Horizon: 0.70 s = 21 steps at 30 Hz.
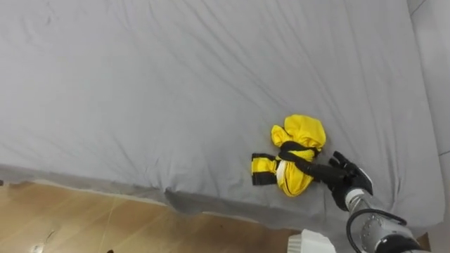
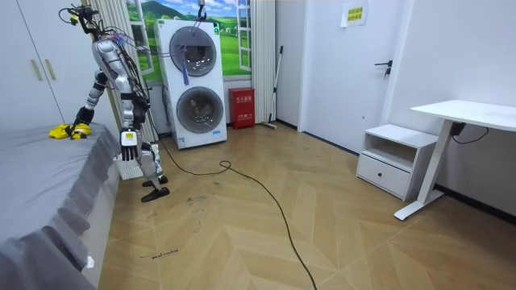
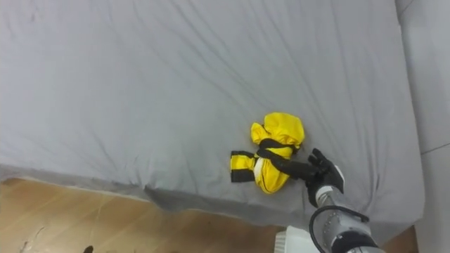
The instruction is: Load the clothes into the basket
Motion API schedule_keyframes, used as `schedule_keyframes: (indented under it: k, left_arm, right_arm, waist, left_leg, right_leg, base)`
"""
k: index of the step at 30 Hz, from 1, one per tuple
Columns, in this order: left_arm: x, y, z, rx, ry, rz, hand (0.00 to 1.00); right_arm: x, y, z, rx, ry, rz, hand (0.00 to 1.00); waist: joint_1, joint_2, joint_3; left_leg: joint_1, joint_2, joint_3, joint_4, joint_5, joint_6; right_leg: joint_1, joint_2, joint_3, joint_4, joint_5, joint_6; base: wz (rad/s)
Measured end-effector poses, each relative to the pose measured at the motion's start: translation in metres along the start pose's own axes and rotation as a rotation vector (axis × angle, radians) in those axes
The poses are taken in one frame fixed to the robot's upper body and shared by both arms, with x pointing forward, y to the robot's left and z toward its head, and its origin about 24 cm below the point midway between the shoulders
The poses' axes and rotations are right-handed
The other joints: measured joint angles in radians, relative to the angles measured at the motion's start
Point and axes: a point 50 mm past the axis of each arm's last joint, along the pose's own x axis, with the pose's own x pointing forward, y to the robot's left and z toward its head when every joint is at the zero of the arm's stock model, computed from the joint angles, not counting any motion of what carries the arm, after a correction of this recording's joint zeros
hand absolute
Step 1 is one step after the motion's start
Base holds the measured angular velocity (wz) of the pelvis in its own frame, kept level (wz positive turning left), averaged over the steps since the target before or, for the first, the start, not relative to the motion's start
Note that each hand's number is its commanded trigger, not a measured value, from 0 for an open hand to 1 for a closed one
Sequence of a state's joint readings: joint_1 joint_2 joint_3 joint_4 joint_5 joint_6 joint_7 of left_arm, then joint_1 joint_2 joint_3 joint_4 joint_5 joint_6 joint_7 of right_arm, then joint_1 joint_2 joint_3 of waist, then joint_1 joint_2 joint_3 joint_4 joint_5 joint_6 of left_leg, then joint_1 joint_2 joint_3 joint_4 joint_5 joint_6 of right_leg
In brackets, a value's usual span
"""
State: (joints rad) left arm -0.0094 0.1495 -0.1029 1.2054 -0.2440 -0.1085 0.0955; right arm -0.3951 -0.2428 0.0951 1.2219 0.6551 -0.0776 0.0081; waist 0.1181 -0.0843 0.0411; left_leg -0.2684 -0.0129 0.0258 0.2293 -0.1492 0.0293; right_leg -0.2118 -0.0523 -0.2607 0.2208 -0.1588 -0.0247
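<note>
A crumpled yellow garment with black trim [image 1: 297, 156] lies on the grey bed sheet [image 1: 176, 91], near the bed's front edge. My right hand [image 1: 346, 177] comes in from the lower right, its dark fingers [image 1: 309, 167] stretched straight onto the garment's near side. A white basket [image 1: 309, 244] peeks in at the bottom edge, below the bed's side. In the room view I stand at the bedside, right arm stretched to the garment [image 2: 66, 130], with the basket [image 2: 127, 167] on the floor by my legs. My left hand [image 2: 127, 138] hangs at my side.
The bed edge [image 1: 140, 188] drops to a wood floor [image 1: 84, 225]. A white wall strip [image 1: 432, 84] runs along the bed's right side. Stacked washing machines [image 2: 193, 80], a red box [image 2: 242, 108], a white nightstand [image 2: 391, 157] and a desk [image 2: 463, 113] stand behind me.
</note>
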Motion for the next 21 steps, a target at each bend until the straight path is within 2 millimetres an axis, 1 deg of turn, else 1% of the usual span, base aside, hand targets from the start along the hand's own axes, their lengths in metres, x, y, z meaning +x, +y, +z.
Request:
schedule_keyframes:
  k: [3, 6, 7, 8, 10, 11, 12, 13, 14, 16, 18, 21]
  left_arm:
    - [0.000, -0.001, 0.001, -0.001, -0.001, -0.003, 0.00]
    - [0.001, -0.002, 0.002, 0.000, 0.004, -0.004, 0.00]
    - [0.001, -0.003, 0.004, 0.007, 0.001, -0.008, 0.00]
    - [0.001, -0.004, 0.005, 0.018, -0.001, -0.013, 0.00]
    - [0.002, -0.006, 0.008, 0.037, -0.009, -0.022, 0.00]
    - [0.002, -0.006, 0.008, 0.037, -0.010, -0.023, 0.00]
    - [0.002, -0.007, 0.009, 0.037, -0.010, -0.025, 0.00]
    - [0.002, -0.007, 0.008, 0.037, -0.007, -0.024, 0.00]
    - [0.002, -0.007, 0.008, 0.037, -0.007, -0.024, 0.00]
    - [0.002, -0.007, 0.008, 0.038, -0.005, -0.023, 0.00]
    - [0.002, -0.008, 0.009, 0.052, -0.006, -0.030, 0.00]
    - [0.003, -0.010, 0.011, 0.068, -0.010, -0.037, 0.00]
  right_arm:
    - [0.001, 0.001, 0.000, -0.055, 0.013, 0.002, 0.00]
    - [0.001, 0.001, -0.003, -0.094, 0.021, 0.005, 0.00]
    - [0.001, 0.003, -0.003, -0.122, 0.019, 0.012, 0.07]
    - [0.000, 0.003, -0.004, -0.138, 0.019, 0.014, 0.15]
    - [0.000, 0.005, -0.007, -0.187, 0.017, 0.020, 0.55]
    - [0.000, 0.005, -0.007, -0.196, 0.017, 0.019, 0.68]
    - [0.000, 0.008, -0.009, -0.203, 0.019, 0.020, 0.71]
    - [0.000, 0.007, -0.009, -0.225, 0.018, 0.011, 0.77]
    - [0.000, 0.007, -0.008, -0.237, 0.017, 0.006, 1.00]
    - [0.000, 0.006, -0.009, -0.290, 0.017, -0.010, 1.00]
    - [0.000, 0.006, -0.009, -0.298, 0.017, -0.022, 1.00]
    - [0.000, 0.007, -0.010, -0.296, 0.016, -0.037, 1.00]
  waist:
    - [0.004, 0.001, 0.0009]
    - [0.006, 0.001, 0.0013]
    - [0.007, 0.003, 0.0023]
    - [0.010, 0.004, 0.0027]
    - [0.021, 0.005, 0.0036]
    - [0.024, 0.006, 0.0042]
    - [0.026, 0.006, 0.0045]
    - [0.028, 0.007, 0.0046]
    - [0.028, 0.007, 0.0045]
    - [0.027, 0.007, 0.0045]
    - [0.028, 0.009, 0.0047]
    - [0.033, 0.013, 0.0038]
  left_leg:
    - [-0.005, 0.000, -0.008, 0.002, 0.000, 0.000]
    - [-0.006, 0.000, -0.012, 0.002, 0.000, 0.000]
    - [-0.005, 0.000, -0.011, 0.002, 0.000, 0.000]
    - [-0.005, 0.000, -0.008, 0.002, 0.000, 0.000]
    - [0.000, 0.001, -0.002, 0.000, 0.000, 0.000]
    - [0.000, 0.001, -0.003, -0.001, 0.000, 0.000]
    - [-0.001, 0.001, -0.003, -0.001, 0.001, -0.001]
    - [-0.001, 0.002, -0.002, -0.002, 0.001, -0.001]
    - [-0.001, 0.002, -0.001, -0.003, 0.001, -0.002]
    - [-0.001, 0.002, -0.004, -0.005, 0.002, -0.003]
    - [-0.002, 0.003, -0.005, -0.008, 0.003, -0.005]
    - [-0.002, 0.004, -0.007, -0.010, 0.003, -0.005]
  right_leg:
    - [0.001, 0.002, -0.017, -0.001, 0.000, 0.000]
    - [0.002, 0.002, -0.022, -0.001, 0.000, 0.000]
    - [0.002, 0.003, -0.019, -0.001, 0.000, 0.000]
    - [0.002, 0.003, -0.018, -0.002, 0.000, 0.000]
    - [0.003, 0.003, -0.015, -0.002, 0.000, 0.000]
    - [0.003, 0.004, -0.016, -0.002, 0.000, 0.000]
    - [0.003, 0.004, -0.018, -0.002, 0.000, 0.000]
    - [0.003, 0.005, -0.019, -0.002, 0.000, 0.000]
    - [0.002, 0.005, -0.019, -0.002, 0.000, 0.000]
    - [0.002, 0.007, -0.028, -0.003, 0.001, -0.001]
    - [0.002, 0.006, -0.045, -0.003, 0.001, -0.001]
    - [0.002, 0.006, -0.047, -0.003, 0.001, -0.001]
  base:
    - [0.13]
    - [0.05]
    - [-0.05]
    - [-0.09]
    - [-0.09]
    - [-0.04]
    - [0.00]
    - [0.00]
    - [0.00]
    - [0.00]
    - [0.05]
    - [0.03]
